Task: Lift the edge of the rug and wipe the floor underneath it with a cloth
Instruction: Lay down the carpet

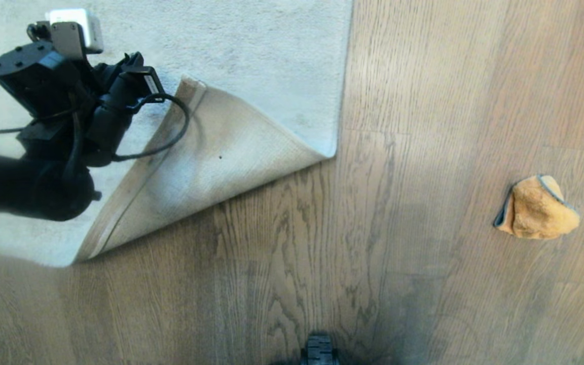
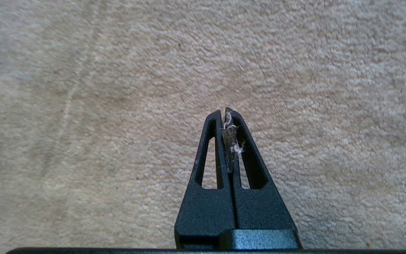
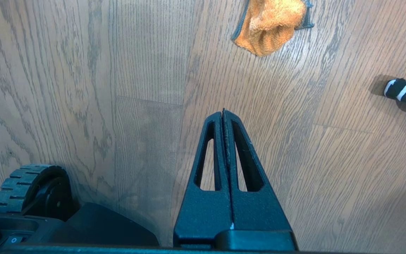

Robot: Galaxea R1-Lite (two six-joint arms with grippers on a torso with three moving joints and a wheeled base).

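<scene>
Rug corner (image 1: 211, 167) folded back, tan backing up, my left gripper (image 2: 227, 113) pinched empty over the pile; orange cloth (image 1: 538, 208) lies on floor (image 1: 322, 253) well to my right, nearer the right gripper (image 3: 223, 113), also pressed together.

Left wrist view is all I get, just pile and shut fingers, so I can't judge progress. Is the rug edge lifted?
Observer: Yes. In the head view the rug edge is folded back at the corner, tan backing up.
Operator: What is there to wipe with?
Observer: The cloth lies bunched on the floor to the robot's right, well apart from the fold.
Operator: Is the other arm on it?
Observer: No. The right gripper is shut and empty above bare floor, short of the cloth.
</scene>
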